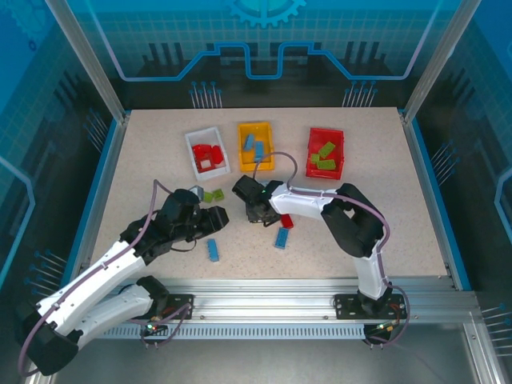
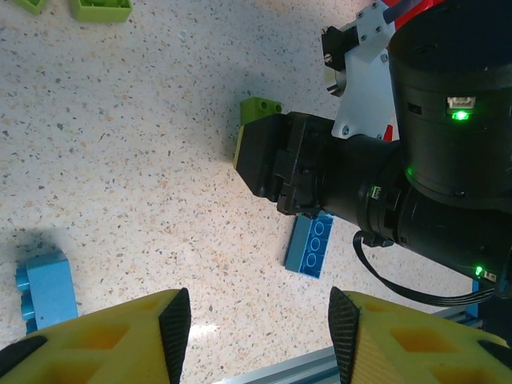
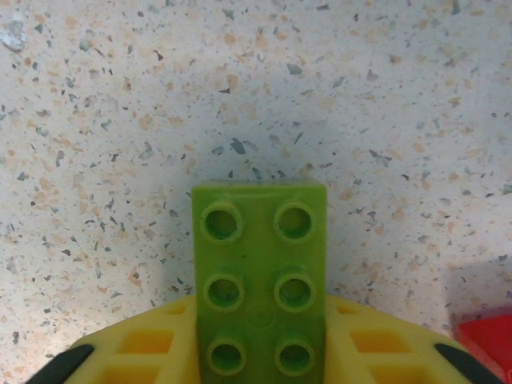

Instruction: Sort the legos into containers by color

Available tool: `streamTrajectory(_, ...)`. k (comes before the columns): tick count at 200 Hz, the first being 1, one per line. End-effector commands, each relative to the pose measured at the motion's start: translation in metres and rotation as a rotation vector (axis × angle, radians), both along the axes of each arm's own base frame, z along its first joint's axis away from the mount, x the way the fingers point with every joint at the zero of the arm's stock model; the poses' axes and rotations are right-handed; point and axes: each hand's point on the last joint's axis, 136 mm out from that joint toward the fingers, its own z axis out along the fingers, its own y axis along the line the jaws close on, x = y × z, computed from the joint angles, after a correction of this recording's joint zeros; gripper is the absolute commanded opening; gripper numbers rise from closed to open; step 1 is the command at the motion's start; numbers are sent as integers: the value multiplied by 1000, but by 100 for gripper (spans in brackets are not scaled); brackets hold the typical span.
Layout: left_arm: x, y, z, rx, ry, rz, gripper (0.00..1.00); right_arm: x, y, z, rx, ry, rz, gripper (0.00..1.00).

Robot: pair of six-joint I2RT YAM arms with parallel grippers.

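Observation:
Lime green lego (image 3: 260, 280) sits studs-up on the table between the yellow fingers (image 3: 136, 352) of my right gripper (image 3: 260, 352), which is shut on it. From above, that right gripper (image 1: 254, 210) points down at mid-table. My left gripper (image 2: 260, 336) hangs open over bare table just left of it (image 1: 212, 218). A blue lego (image 2: 312, 244) lies ahead of its pads. Loose legos: two green (image 1: 213, 194), blue (image 1: 213, 250), blue (image 1: 282, 238), red (image 1: 287, 221). White container (image 1: 192, 154) holds red legos, yellow container (image 1: 267, 144) blue ones, red container (image 1: 312, 152) green ones.
The three bins stand in a row at the back of the table. The right arm's elbow (image 1: 352, 224) rises over the right half. An aluminium rail (image 1: 272, 292) borders the near edge. The two grippers are close together at mid-table.

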Motion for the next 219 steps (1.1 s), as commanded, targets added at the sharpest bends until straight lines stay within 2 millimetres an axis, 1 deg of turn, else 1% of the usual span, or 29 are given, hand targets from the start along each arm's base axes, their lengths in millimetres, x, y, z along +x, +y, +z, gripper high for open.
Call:
streamTrajectory(1,0,-12,0,-34,-1,-35,52,9,-10,33,1,-87,-15,28)
streamTrajectory(18,8,-25,7,-52,-18,-62,52,16,-30,68,-25,-170,-19,27)
streamTrajectory(27,14,-35,14,-59,-34,-80,52,22,-45,85,-36,-204,-32,28)
streamTrajectory(39,25,-51,24,-62,-58,-112,53,30,-69,102,-42,-233,-57,27)
streamTrajectory(51,37,-69,35,-64,-90,-147,52,41,-93,114,-30,-246,-83,27)
streamTrajectory(56,42,-77,36,-59,-95,-162,52,48,-102,117,-22,-250,-94,27)
streamTrajectory(72,61,-110,52,-64,-130,-222,52,69,-131,126,5,-255,-128,27)
streamTrajectory(85,76,-137,62,-44,-164,-271,52,89,-149,131,47,-259,-142,27)
streamTrajectory(95,88,-158,66,-24,-183,-304,52,105,-161,131,81,-250,-155,27)
streamTrajectory(106,101,-181,76,-6,-217,-333,52,123,-173,130,119,-236,-167,27)
streamTrajectory(118,114,-205,82,20,-252,-358,52,140,-186,125,127,-209,-188,27)
streamTrajectory(139,139,-240,78,93,-298,-379,52,167,-204,111,137,-168,-217,27)
streamTrajectory(153,153,-258,72,141,-330,-383,51,182,-213,103,162,-147,-241,27)
streamTrajectory(165,162,-269,66,182,-356,-386,51,191,-219,96,180,-125,-262,27)
streamTrajectory(183,169,-277,58,224,-377,-381,50,203,-223,86,201,-99,-276,27)
streamTrajectory(206,168,-280,50,230,-366,-388,50,216,-220,78,221,-78,-264,30)
streamTrajectory(219,164,-279,51,231,-368,-391,50,221,-218,75,221,-68,-256,34)
